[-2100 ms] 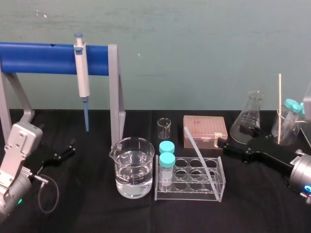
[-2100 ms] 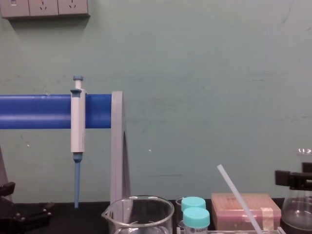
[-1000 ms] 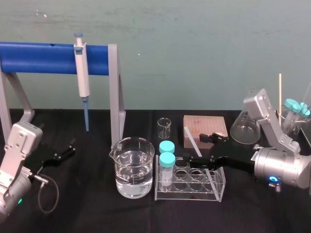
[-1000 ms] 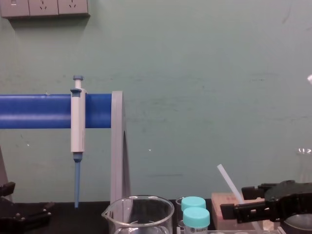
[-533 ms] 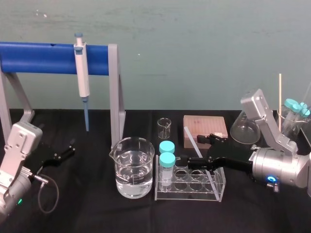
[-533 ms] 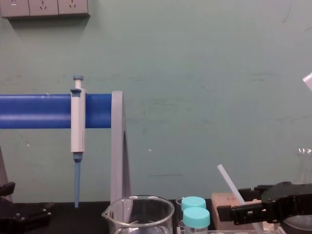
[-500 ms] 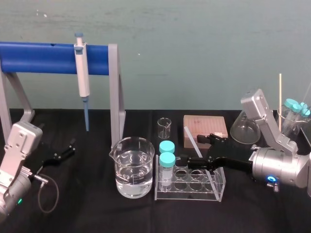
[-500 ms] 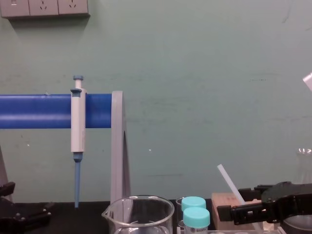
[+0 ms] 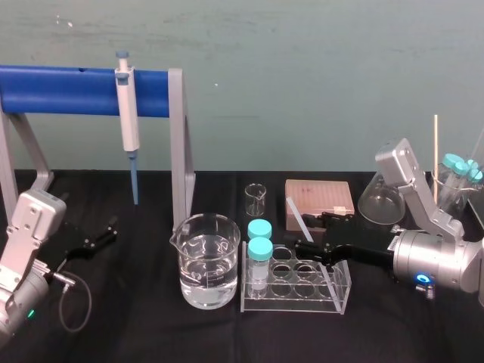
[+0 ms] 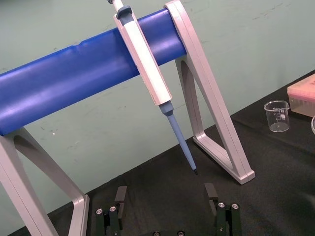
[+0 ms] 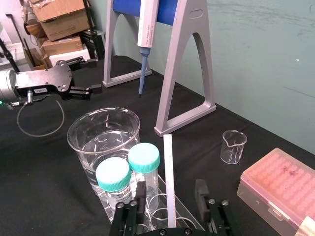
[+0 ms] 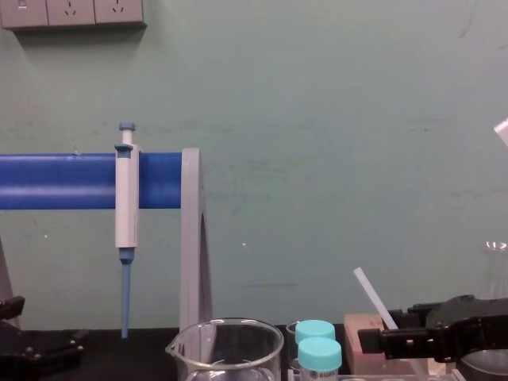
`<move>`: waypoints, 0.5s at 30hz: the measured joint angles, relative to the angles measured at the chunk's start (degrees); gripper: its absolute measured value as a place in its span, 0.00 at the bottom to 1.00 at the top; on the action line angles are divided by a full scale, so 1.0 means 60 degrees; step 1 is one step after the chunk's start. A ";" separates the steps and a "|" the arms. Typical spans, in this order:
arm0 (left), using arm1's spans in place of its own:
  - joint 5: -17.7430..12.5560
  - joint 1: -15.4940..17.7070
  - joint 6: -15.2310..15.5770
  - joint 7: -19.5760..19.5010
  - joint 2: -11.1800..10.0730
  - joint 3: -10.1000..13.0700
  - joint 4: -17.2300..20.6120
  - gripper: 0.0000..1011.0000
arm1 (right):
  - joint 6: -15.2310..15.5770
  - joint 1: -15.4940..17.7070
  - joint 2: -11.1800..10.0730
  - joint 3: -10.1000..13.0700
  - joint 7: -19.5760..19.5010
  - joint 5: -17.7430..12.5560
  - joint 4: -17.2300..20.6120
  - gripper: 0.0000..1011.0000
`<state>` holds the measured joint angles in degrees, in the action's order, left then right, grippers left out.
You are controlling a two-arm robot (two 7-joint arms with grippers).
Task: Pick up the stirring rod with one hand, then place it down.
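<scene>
Stirring rod [image 9: 301, 223]: leaning aslant in the clear rack [image 9: 295, 304], foot toward the rack's right end, top tilted up toward the back left, near the pink box [image 9: 319, 198]. Same place and same lean as two seconds ago.

Right gripper [image 9: 310, 232]: over the rack's right half, fingers [image 11: 201, 192] spread, one on each side of the rod, a gap on both sides in the right wrist view. Two seconds back, lying far right by the flask [image 9: 380, 203]. Half a second back, reaching slightly nearer the vials [image 9: 259, 243]. Now drawn a little to the right.

Left gripper [image 9: 102, 234]: parked low at the left by the foot of the stand [image 9: 178, 144], fingers spread, holding nothing. Unmoved.

Surroundings:
- two teal-capped vials upright in the rack's left end, just beside the beaker of water [image 9: 208, 261]
- small empty beaker [image 9: 256, 199] behind the rack
- pipette [image 9: 127, 113] hanging from the stand's blue bar
- wooden stick [image 9: 435, 166] and capped tubes [image 9: 457, 168] at the far right
- black cloth [image 9: 136, 318] under all

Hidden or unclear:
- chest view: rod's lower part behind the right gripper, rack cut off at the bottom edge
- flask partly covered by the right arm
- exact well holding the rod's foot hard to make out
</scene>
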<state>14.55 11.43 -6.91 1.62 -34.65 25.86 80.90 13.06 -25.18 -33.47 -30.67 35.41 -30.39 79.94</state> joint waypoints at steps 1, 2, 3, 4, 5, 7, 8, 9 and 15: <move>0.0001 0.0000 0.0000 0.0000 0.0000 0.0000 0.0000 0.99 | 0.0000 0.0001 0.0000 0.0000 -0.0001 0.0000 0.0000 0.64; 0.0001 -0.0001 0.0000 0.0000 0.0000 0.0000 0.0000 0.99 | 0.0000 0.0001 0.0000 0.0002 -0.0001 -0.0001 0.0000 0.60; 0.0000 0.0000 0.0000 0.0000 0.0000 0.0000 0.0000 0.99 | 0.0001 0.0003 0.0000 0.0003 -0.0001 -0.0001 0.0000 0.59; 0.0000 0.0000 0.0000 0.0000 0.0000 0.0000 0.0000 0.99 | 0.0000 0.0003 0.0000 0.0003 -0.0001 -0.0002 0.0001 0.52; 0.0001 0.0000 0.0000 0.0000 0.0000 0.0000 0.0000 0.99 | 0.0000 0.0003 0.0000 0.0005 -0.0001 -0.0002 0.0001 0.52; 0.0001 -0.0001 0.0000 0.0000 0.0000 0.0001 0.0000 0.99 | 0.0001 0.0003 0.0000 0.0005 -0.0002 -0.0002 0.0001 0.44; 0.0001 -0.0001 0.0000 0.0000 0.0000 0.0000 0.0000 0.99 | 0.0001 0.0003 0.0000 0.0005 -0.0003 -0.0002 0.0001 0.40; 0.0000 -0.0001 0.0000 0.0000 0.0000 0.0000 0.0000 0.99 | 0.0000 0.0003 0.0000 0.0005 -0.0003 -0.0002 0.0001 0.39; 0.0001 0.0000 0.0000 0.0000 0.0000 0.0000 0.0000 0.99 | 0.0002 0.0003 0.0000 0.0005 -0.0006 -0.0002 0.0001 0.19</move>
<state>14.55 11.43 -6.91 1.62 -34.65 25.86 80.90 13.07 -25.16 -33.47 -30.64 35.37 -30.40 79.94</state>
